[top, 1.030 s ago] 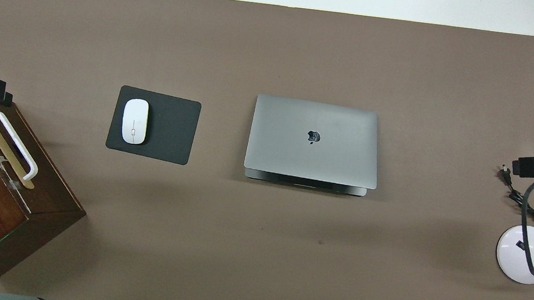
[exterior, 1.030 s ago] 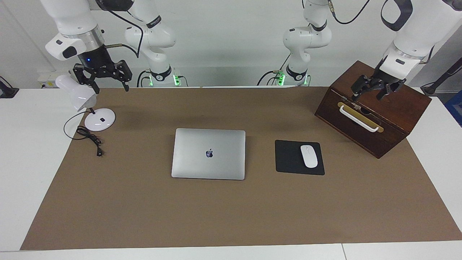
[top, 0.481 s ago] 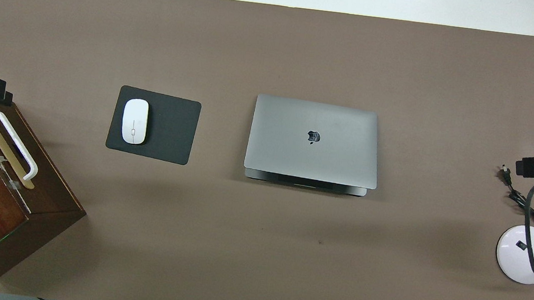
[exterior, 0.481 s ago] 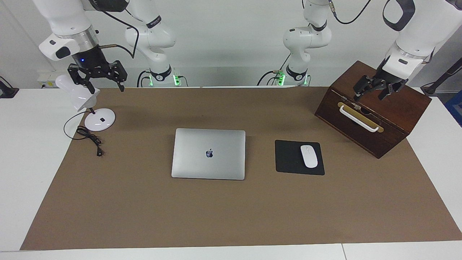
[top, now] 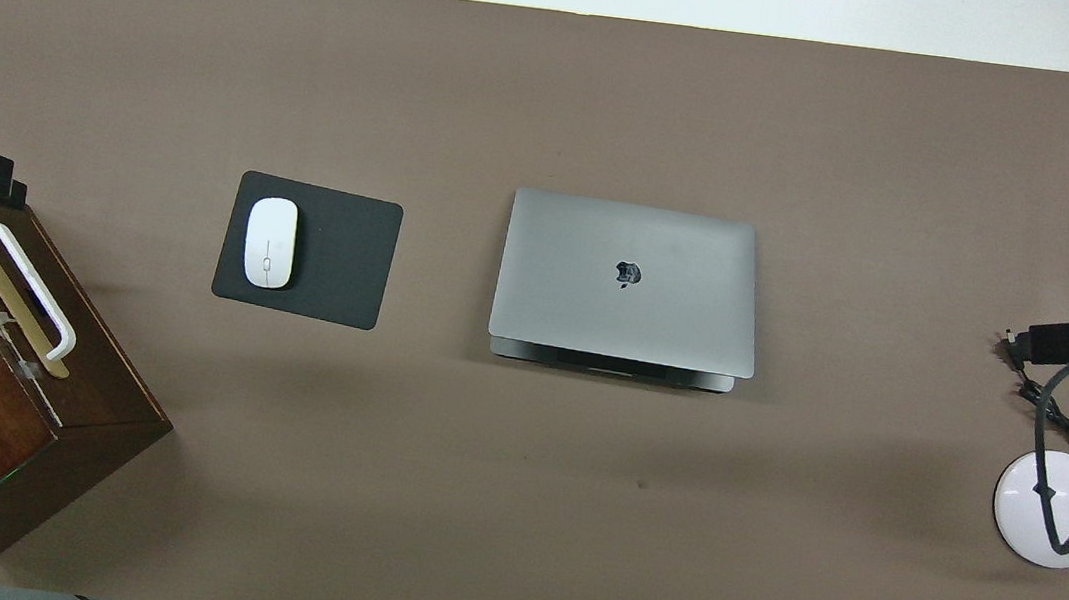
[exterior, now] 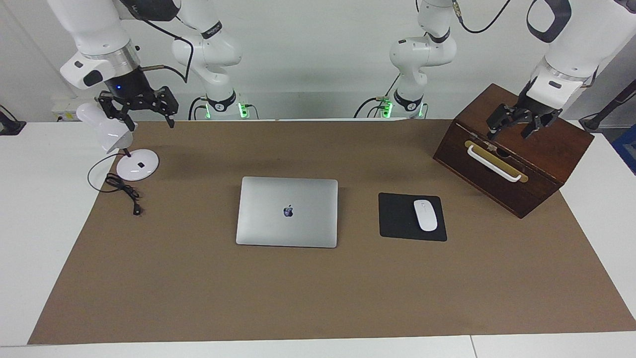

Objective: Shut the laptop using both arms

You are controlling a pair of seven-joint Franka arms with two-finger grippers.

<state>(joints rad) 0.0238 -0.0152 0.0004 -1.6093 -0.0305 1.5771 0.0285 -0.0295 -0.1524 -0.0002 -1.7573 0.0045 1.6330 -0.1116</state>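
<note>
Laptop (exterior: 287,212): silver-grey, lid partly open, logo up, mid-surface on the brown mat (exterior: 318,298); closing looks incomplete.

Left hand (exterior: 516,124): empty, fingers spread, raised over the wooden box (exterior: 541,149) at the left arm's end; judged parked clear of the laptop.

Right hand (exterior: 140,105): empty, fingers spread, raised above the white desk lamp (exterior: 119,149) at the right arm's end, well apart from the laptop.

Black mouse pad (exterior: 397,216) with white mouse (exterior: 425,215): beside the laptop, toward the box.

Surface (exterior: 30,199): white, mat-covered. Room: plain white wall.
</note>
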